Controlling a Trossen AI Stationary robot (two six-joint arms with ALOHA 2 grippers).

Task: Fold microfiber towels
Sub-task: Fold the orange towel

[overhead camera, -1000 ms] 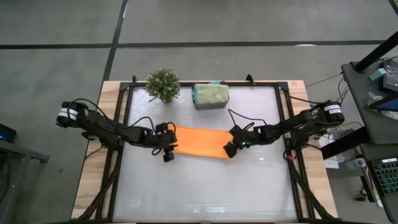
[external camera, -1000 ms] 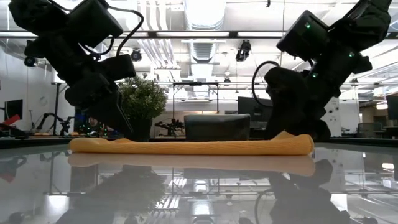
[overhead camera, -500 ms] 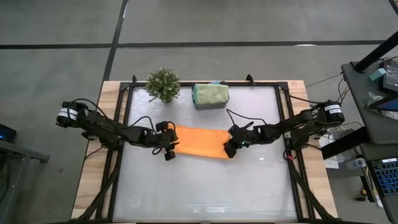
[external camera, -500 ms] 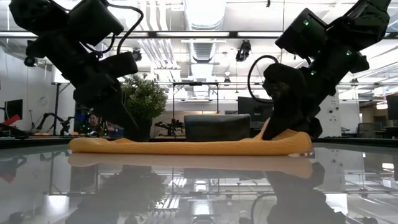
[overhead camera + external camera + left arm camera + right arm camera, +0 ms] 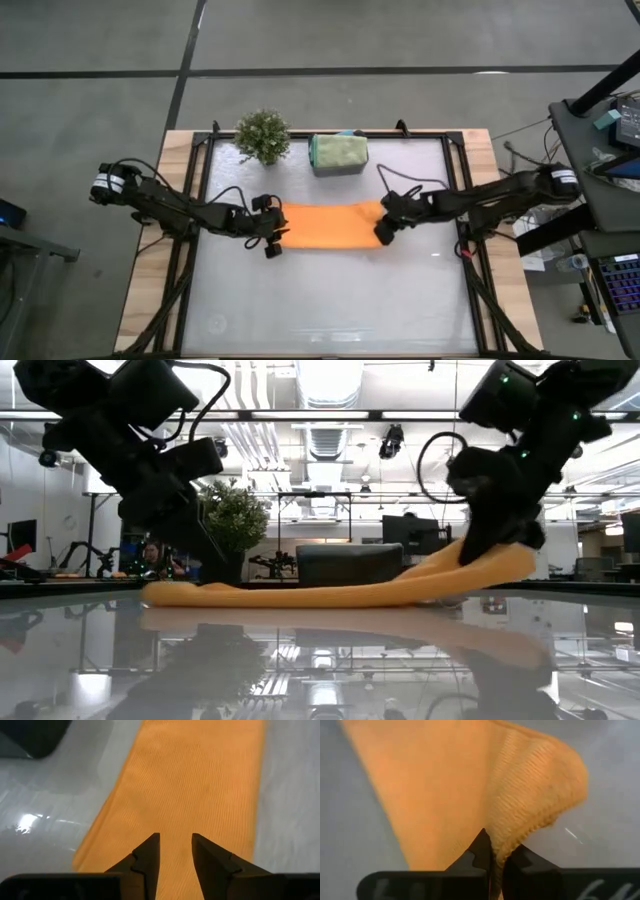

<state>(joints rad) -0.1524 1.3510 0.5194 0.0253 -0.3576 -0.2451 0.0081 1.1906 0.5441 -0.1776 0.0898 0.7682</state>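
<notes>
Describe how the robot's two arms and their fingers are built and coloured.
Both arms are black and slender, with looping black cables. A white-banded cylinder sits near each base. The left end effector has two dark, wedge-shaped fingers. The right end effector matches, and its arm carries small green lights in the low view.

Robotics lab, exposed ceiling ducts, monitors on benches, concrete floor

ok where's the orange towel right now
In the high view the orange towel lies mid-table, stretched between the two grippers, in front of the plant and the folded green towel; the right gripper has pinched its right end off the table.
</notes>
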